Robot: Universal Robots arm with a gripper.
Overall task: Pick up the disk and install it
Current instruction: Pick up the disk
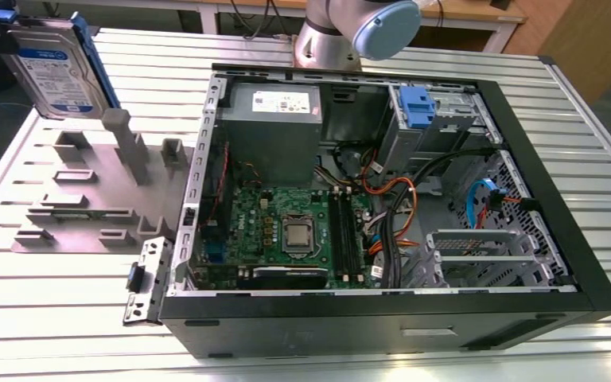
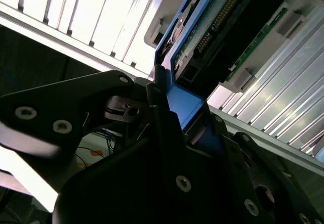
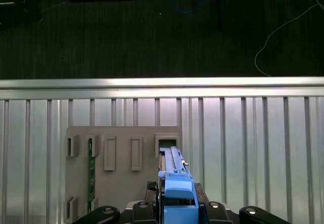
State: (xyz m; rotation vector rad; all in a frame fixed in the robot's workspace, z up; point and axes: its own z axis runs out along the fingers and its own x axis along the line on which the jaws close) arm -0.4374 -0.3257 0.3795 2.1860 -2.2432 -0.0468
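While my gripper (image 3: 178,206) fingers (image 2: 161,118) pinch it, the disk (image 1: 60,76) hangs upright.
Grey fixture plate (image 1: 13,211) below, by worktop (image 1: 51,318) edge; computer case (image 1: 369,318) beside.

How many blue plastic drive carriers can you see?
2: one framing the disk held in the hand, at the exterior view's upper left; a second carrier inside the computer case. Others may be hidden.
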